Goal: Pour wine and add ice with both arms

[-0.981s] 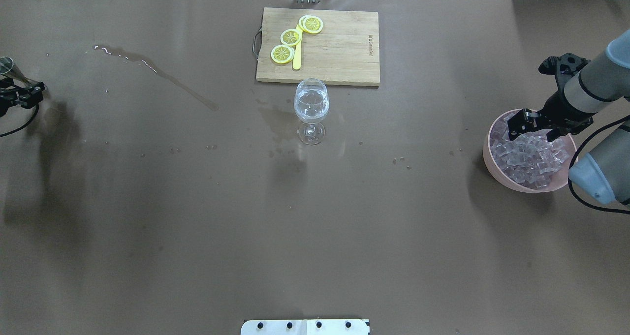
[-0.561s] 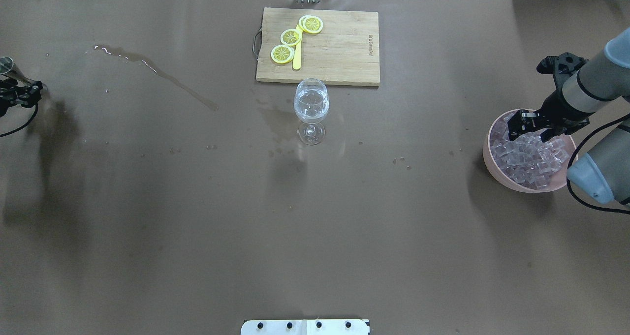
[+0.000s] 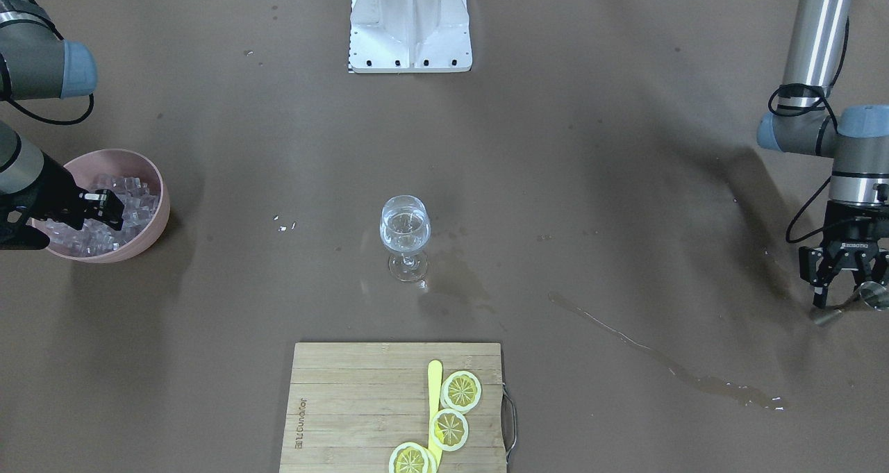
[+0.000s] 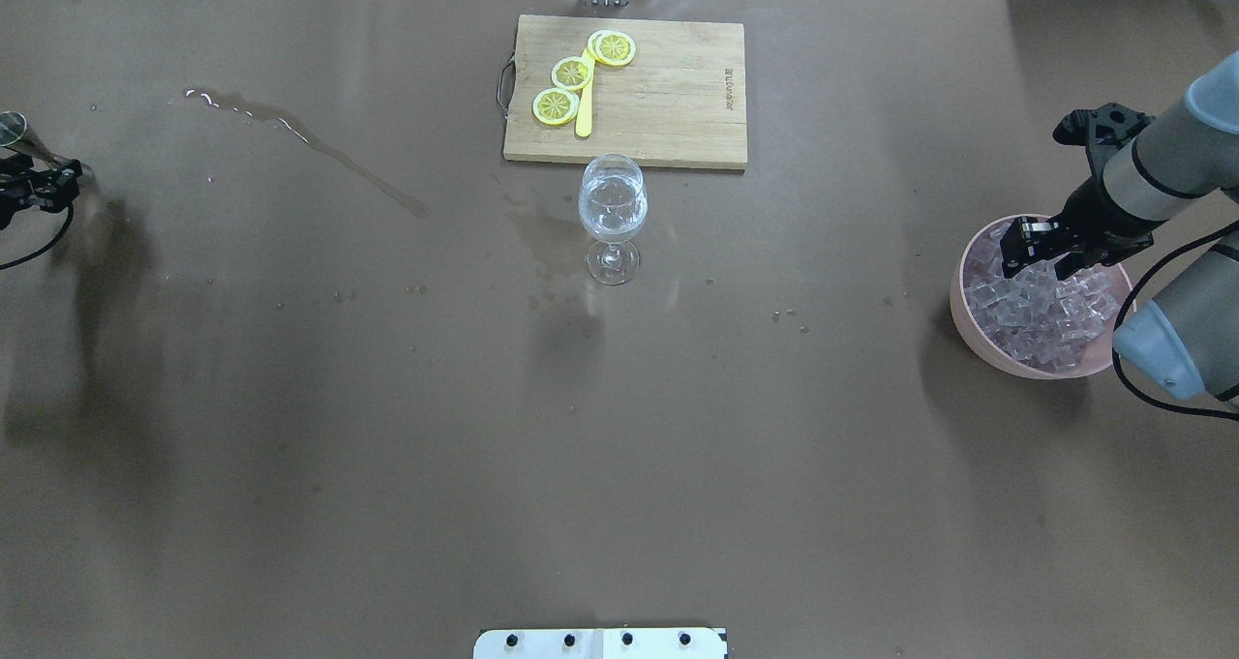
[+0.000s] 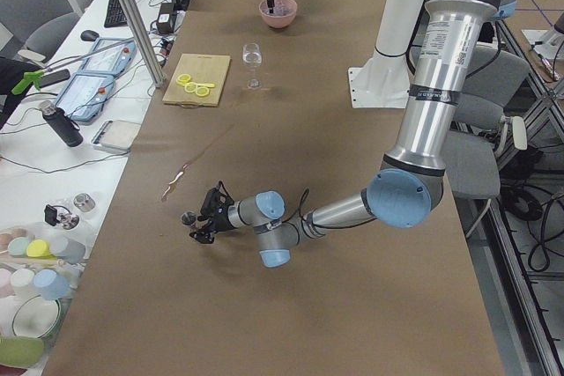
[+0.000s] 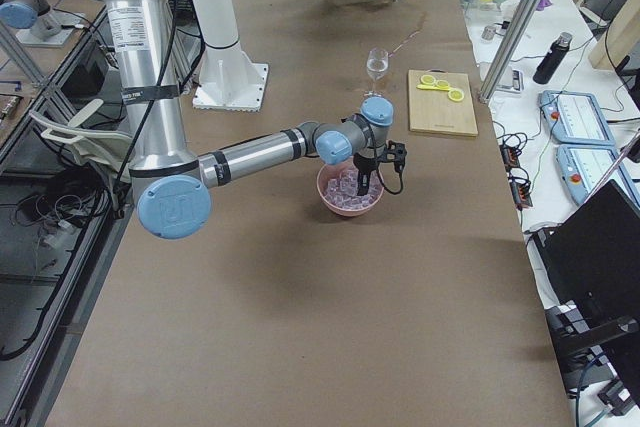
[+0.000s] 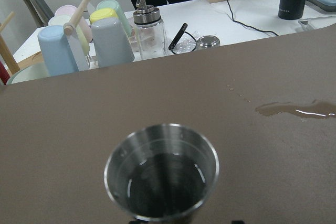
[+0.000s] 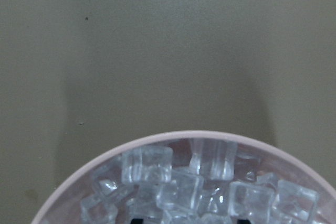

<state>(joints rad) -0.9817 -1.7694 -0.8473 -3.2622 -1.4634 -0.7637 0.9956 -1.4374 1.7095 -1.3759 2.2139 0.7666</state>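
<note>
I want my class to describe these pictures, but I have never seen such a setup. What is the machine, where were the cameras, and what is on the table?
This is a robot with two silver-grey jointed arms at a brown table. Two pictures look down from above, one from behind the robot, one facing it; two look along the table from its ends; two come from cameras on the wrists. The left tool is closing around a small steel cup. The right tool is open, its tips at the clear ice cubes in a pink bowl. Mid-table stands a stemmed wine glass holding a little clear liquid, near a wooden cutting board with yellow lemon slices. A wet streak marks the table.
</note>
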